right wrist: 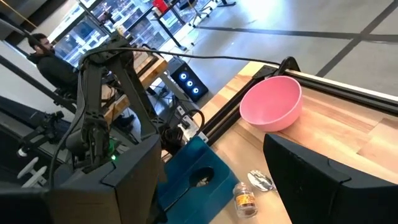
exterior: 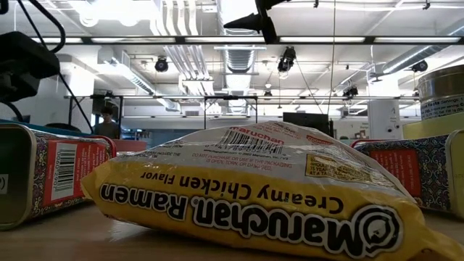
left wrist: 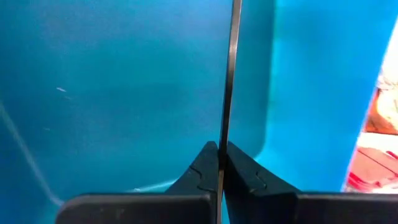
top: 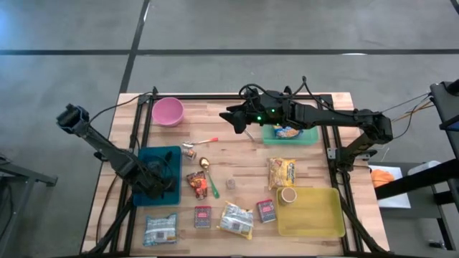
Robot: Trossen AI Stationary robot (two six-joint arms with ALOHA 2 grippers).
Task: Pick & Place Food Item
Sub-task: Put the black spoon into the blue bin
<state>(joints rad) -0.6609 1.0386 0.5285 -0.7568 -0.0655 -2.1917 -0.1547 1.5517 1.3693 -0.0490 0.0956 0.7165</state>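
My left gripper [top: 158, 183] points down over the teal tray [top: 147, 159] at the table's left, shut, with a thin straight grey strip [left wrist: 230, 74] between its fingertips; what the strip is I cannot tell. My right gripper [top: 233, 118] hangs open high over the table's far middle, nothing between its fingers [right wrist: 134, 180]. A yellow ramen packet [top: 282, 172] lies flat near the yellow tray [top: 323, 222]. Another food item lies in the green tray [top: 310, 137]. My left gripper [left wrist: 219, 146] pinches the thin grey strip between its two shut fingers at the strip's near end [left wrist: 221, 134], seen edge-on. The fingers come from above, pointing down at the teal tray's floor [left wrist: 124, 93]. The strip runs on straight past the fingertips; its far end is out of view.
A pink bowl [top: 168, 111] stands far left. A small jar [top: 188, 150], a spoon [top: 203, 163], snack packets [top: 235, 219], two red tins [top: 203, 216] and a can [top: 288, 195] are scattered over the table's middle and near side. Black rails [top: 143, 125] edge the table.
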